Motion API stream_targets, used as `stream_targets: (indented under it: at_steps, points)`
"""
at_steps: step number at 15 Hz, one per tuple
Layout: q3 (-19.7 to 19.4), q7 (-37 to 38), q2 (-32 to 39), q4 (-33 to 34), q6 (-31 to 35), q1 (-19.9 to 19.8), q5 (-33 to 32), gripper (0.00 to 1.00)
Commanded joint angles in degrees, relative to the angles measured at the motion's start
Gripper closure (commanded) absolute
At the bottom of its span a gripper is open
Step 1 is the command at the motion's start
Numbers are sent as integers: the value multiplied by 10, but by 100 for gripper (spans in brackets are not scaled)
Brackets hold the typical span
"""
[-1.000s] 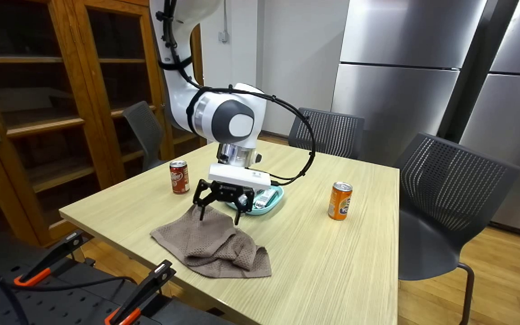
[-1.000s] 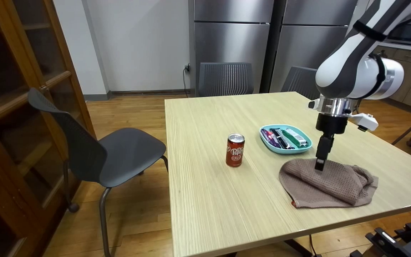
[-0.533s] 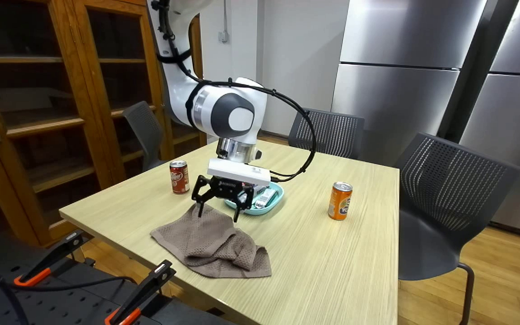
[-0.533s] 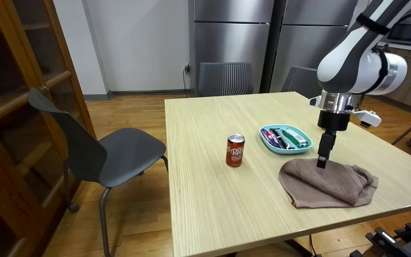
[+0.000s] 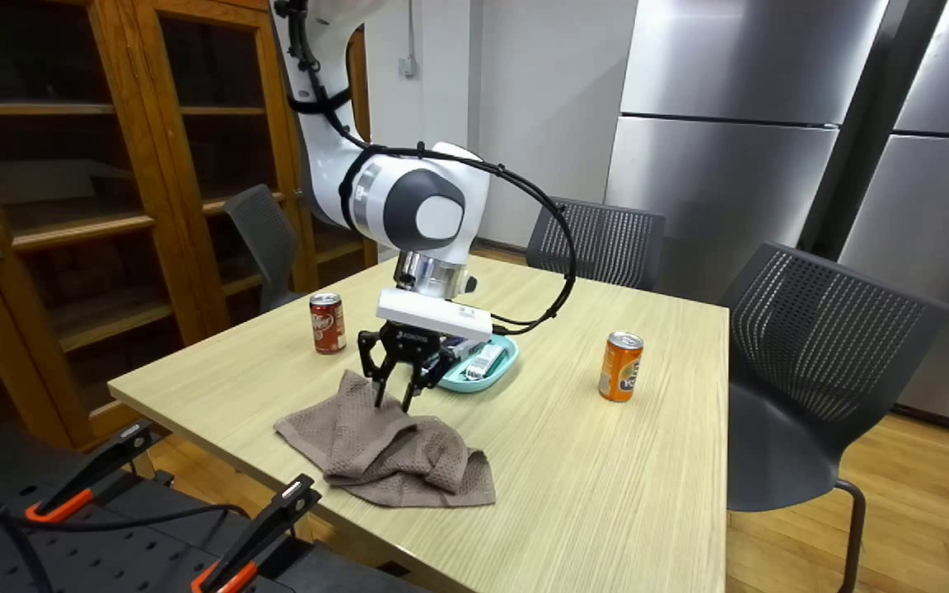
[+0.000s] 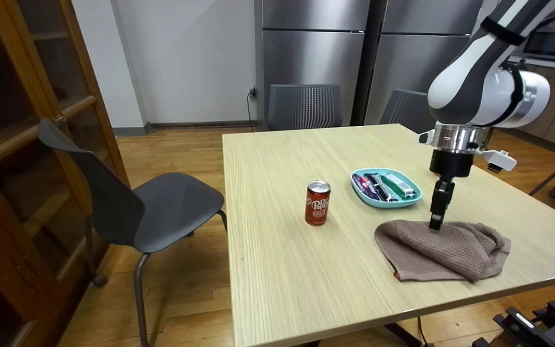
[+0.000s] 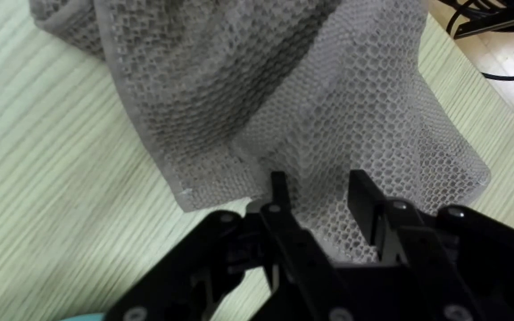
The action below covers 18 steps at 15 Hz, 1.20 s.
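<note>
Brown wooden glass-door cabinet (image 5: 112, 206): stood far left, past the pale wood-grain table (image 5: 582, 478).
Black-and-orange clamps (image 5: 248, 539): two, lower left, by the near table edge.
Dark grey plastic chair (image 5: 264, 243): left, behind the table's far-left edge.
Dark red metal Dr Pepper can (image 5: 328, 325): upright on the table, left part.
Grey-brown waffle-weave cloth towel (image 5: 392, 453): lay rumpled on the table's near-left part, partly folded over itself; small red mark (image 6: 396, 275) at a corner, seen in an exterior view.
Black two-finger gripper (image 5: 393, 405): pointed down at the towel. Part-way open; in the wrist view the fingers (image 7: 364, 196) stood apart, towel fabric in the gap. No grip on the towel showed; whether the fingers touched it was hard to tell.
White-and-dark-grey robot arm (image 5: 433, 218): hung over the towel, a black cable (image 5: 572, 263) looping out to its right.
Turquoise shallow rounded tray (image 5: 474, 386): partly hidden behind the gripper, near the towel but apart from it. In an exterior view it held a purple packet (image 6: 365, 187), a black packet (image 6: 382, 187) and a green-and-white packet (image 6: 399, 185), side by side.
Dark grey mesh-back chair (image 5: 614, 247): stood at the far table edge.
Orange metal Fanta can (image 5: 621, 366): upright on the table's right part, well apart from the towel.
Tall stainless-steel refrigerators (image 5: 730, 181): two, background, right half.
Dark grey chair with a bent tubular leg (image 5: 820, 371): stood beside the right table edge.
</note>
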Motion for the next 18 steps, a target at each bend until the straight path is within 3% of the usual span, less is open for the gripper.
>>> stream_targets:
  at_steps: [1,2,3,8,9,10,18]
  points:
    - [2,-15,-22,-9,-20,-1,15,89]
    - [1,-15,-22,-9,-19,-1,16,98]
    - [1,-14,-22,-9,-19,-1,17,99]
    - [0,-11,-22,-9,-19,1,17,100]
    - [-1,-10,-22,-9,-18,2,16,74]
    - [-1,-9,-25,-11,-18,2,16,73]
    - [-10,-6,-28,-8,-6,20,-1,12]
